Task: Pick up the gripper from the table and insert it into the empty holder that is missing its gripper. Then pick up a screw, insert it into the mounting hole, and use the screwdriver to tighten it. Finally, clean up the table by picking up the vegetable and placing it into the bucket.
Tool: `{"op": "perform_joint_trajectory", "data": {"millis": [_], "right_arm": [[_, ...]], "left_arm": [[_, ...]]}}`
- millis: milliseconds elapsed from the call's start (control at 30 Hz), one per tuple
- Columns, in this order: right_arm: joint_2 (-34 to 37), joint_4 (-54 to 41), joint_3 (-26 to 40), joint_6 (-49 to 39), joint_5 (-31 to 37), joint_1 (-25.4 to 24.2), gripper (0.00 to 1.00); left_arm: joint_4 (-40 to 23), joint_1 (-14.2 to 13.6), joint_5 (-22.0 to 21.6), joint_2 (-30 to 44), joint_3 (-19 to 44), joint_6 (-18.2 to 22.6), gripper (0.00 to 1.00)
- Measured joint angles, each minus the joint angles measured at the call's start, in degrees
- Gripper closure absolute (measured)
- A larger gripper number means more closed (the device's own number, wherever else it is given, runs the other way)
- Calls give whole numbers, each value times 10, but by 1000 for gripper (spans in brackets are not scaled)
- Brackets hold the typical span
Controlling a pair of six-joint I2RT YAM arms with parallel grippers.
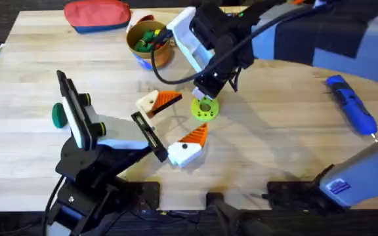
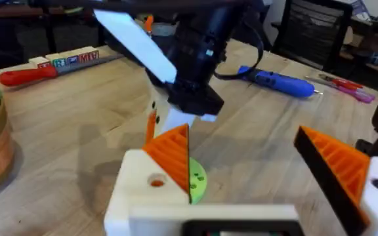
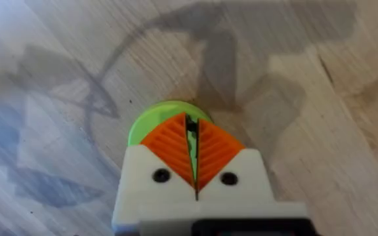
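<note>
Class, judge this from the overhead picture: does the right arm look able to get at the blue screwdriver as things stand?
Probably yes. The blue screwdriver lies alone on bare wood on the right arm's own side, with nothing on or against it. But the right gripper is over the green disc with its fingers together, so it must swing back and open.

I see the bucket (image 1: 151, 43) near the table's (image 1: 274, 131) far edge, just right of a zip pouch (image 1: 97, 14). Screwdriver (image 1: 351, 105) lies by the right edge. Disc with holes (image 1: 204, 109) sits mid-table, right gripper (image 1: 210, 90) directly over it. Left gripper (image 1: 170, 124) lies toward the near edge, flanking the disc's left.
</note>
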Motion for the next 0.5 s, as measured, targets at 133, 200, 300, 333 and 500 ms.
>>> {"op": "perform_joint_trajectory", "data": {"millis": [133, 200, 300, 333, 500], "right_arm": [[0, -32, 41, -9, 0, -6, 998], [-2, -47, 56, -14, 0, -8, 998], [-7, -72, 73, -21, 0, -8, 998], [-10, -81, 79, -23, 2, -8, 998], [-35, -126, 119, -30, 18, -8, 998]], "left_arm": [[0, 0, 0, 0, 0, 0, 13], [0, 0, 0, 0, 0, 0, 14], [0, 0, 0, 0, 0, 0, 14], [0, 0, 0, 0, 0, 0, 14], [0, 0, 0, 0, 0, 0, 14]]}}
